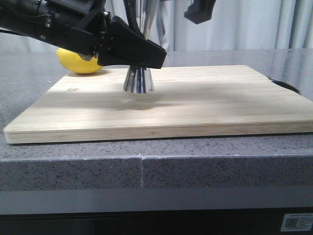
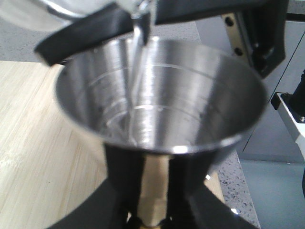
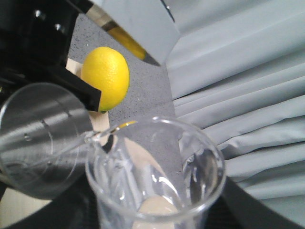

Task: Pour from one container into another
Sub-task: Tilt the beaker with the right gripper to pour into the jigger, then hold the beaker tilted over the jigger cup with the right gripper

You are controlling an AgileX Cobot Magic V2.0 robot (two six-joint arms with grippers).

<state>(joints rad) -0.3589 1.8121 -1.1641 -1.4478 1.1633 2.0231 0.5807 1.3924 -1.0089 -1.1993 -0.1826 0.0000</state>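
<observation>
The steel jigger (image 1: 139,81) is held just above the wooden cutting board (image 1: 205,103). My left gripper (image 1: 142,55) is shut on its narrow gold waist (image 2: 153,191), a dark finger (image 2: 123,176) on each side. In the left wrist view the jigger's upper cup (image 2: 181,100) faces up, and a thin clear stream (image 2: 137,62) falls into it from the beaker's lip (image 2: 141,16). My right gripper (image 3: 157,212) is shut on the clear glass beaker (image 3: 155,167), which is tilted with its lip over the jigger's cup (image 3: 38,143). In the front view the beaker is above the frame.
A yellow lemon (image 1: 78,63) lies on the grey counter just behind the board's far left corner, also seen as the lemon (image 3: 106,76). Part of the right arm (image 1: 200,10) hangs at the top. A black object (image 1: 287,86) sits at the board's right end. Grey curtains hang behind.
</observation>
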